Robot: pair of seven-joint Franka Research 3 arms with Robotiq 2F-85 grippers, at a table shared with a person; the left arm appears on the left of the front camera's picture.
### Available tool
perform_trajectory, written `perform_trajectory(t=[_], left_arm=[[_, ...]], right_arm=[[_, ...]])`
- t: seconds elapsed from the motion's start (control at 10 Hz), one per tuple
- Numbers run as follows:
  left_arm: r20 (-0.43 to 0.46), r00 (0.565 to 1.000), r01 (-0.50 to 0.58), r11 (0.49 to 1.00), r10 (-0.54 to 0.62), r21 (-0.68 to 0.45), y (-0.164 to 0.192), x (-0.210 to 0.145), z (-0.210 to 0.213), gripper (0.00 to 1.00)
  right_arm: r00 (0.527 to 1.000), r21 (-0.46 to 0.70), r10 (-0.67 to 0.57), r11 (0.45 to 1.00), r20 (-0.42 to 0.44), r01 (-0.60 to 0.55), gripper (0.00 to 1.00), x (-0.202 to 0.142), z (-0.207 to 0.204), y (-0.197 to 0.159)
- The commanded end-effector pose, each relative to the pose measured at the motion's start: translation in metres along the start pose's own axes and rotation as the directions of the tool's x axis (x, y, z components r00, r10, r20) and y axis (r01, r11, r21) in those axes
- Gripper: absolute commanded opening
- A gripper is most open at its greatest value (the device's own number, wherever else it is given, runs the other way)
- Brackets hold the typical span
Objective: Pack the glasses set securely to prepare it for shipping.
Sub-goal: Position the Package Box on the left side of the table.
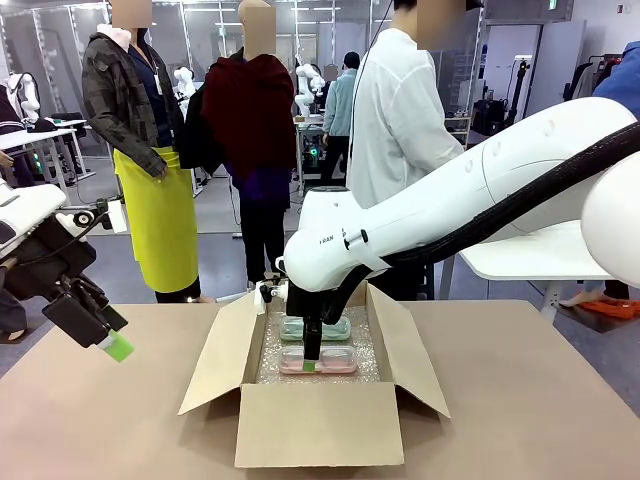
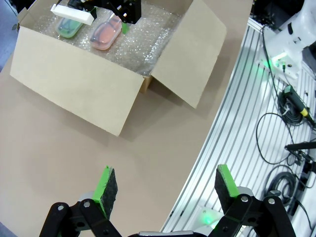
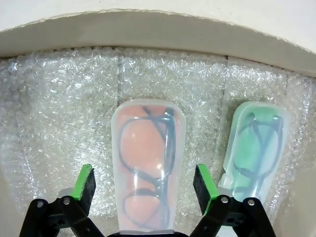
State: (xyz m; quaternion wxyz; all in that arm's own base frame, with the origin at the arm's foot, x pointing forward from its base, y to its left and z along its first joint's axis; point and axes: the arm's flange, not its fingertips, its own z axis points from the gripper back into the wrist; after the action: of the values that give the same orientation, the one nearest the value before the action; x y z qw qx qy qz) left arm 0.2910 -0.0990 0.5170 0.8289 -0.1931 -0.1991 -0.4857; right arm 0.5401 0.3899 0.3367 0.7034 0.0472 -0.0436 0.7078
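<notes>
Loosely astride pink case (image 3: 143, 158) (right jaws)

Left gripper (image 2: 164, 173) spread wide, empty, above table (image 2: 59, 163) edge. Open cardboard box (image 2: 74, 84) farther in, lined with bubble wrap (image 2: 143, 42); pink case (image 2: 104, 34), mint-green case (image 2: 69, 28) side by side inside.

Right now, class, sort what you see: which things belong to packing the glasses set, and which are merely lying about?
Belong to the job: pink case, mint-green case, bubble wrap under them, open cardboard box, right hand open astride the pink case.

Just lying about: black cables past the table's edge, white table in the background.
</notes>
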Motion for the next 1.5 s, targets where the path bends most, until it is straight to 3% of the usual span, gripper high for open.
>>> perform_trajectory(t=[0.0, 0.3, 0.7, 0.9, 1.2, 1.4], left_arm=[[0.013, 1.0, 0.016, 1.0, -0.016, -0.026, 0.0, -0.001, 0.002, 1.0], [0.013, 1.0, 0.016, 1.0, -0.016, -0.026, 0.0, -0.001, 0.002, 1.0], [0.013, 1.0, 0.016, 1.0, -0.016, -0.026, 0.0, -0.001, 0.002, 1.0], [0.013, 1.0, 0.016, 1.0, -0.016, -0.026, 0.0, -0.001, 0.002, 1.0], [0.013, 1.0, 0.016, 1.0, -0.016, -0.026, 0.0, -0.001, 0.002, 1.0], [0.013, 1.0, 0.016, 1.0, -0.016, -0.026, 0.0, -0.001, 0.002, 1.0]], right_arm=[[0.997, -0.054, -0.031, 0.998, -0.077, 0.027, 1.0, -0.006, 0.025, 0.018], [0.991, -0.116, -0.132, 0.984, 0.038, 0.135, 1.0, -0.042, 0.098, 0.061], [0.936, -0.173, -0.314, 0.925, 0.162, 0.34, 1.0, -0.101, 0.154, 0.109], [0.869, -0.158, -0.424, 0.869, 0.254, 0.47, 1.0, -0.139, 0.175, 0.14], [0.709, -0.106, -0.569, 0.744, 0.417, 0.659, 1.0, -0.208, 0.192, 0.197], [0.627, -0.059, -0.652, 0.672, 0.427, 0.739, 1.0, -0.251, 0.204, 0.219]])
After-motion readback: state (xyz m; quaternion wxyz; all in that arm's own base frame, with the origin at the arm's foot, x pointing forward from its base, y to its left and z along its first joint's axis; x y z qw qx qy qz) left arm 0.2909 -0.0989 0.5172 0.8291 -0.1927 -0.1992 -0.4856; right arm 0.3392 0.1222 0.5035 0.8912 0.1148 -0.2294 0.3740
